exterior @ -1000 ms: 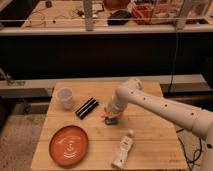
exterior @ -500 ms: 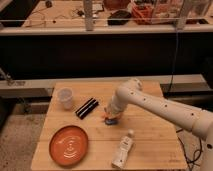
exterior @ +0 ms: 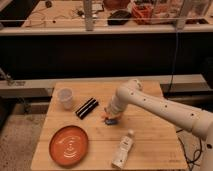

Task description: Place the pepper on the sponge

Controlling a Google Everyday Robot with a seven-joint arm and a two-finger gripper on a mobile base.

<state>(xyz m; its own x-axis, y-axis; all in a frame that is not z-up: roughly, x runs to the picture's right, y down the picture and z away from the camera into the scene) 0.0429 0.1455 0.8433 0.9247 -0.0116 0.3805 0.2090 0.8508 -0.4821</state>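
Note:
The white arm reaches in from the right, and its gripper (exterior: 109, 114) points down at the middle of the wooden table (exterior: 150, 145). Right under the gripper lies the blue sponge (exterior: 113, 120), only partly showing. A small orange-red bit, the pepper (exterior: 104, 118), shows at the gripper's lower left edge, touching or just beside the sponge. I cannot tell whether the gripper holds the pepper, because the wrist hides the contact.
A black ridged bar (exterior: 86, 107) lies left of the gripper. A white cup (exterior: 65, 98) stands at the back left. A round orange plate (exterior: 69, 145) sits at the front left, and a white bottle (exterior: 123, 148) lies at the front centre.

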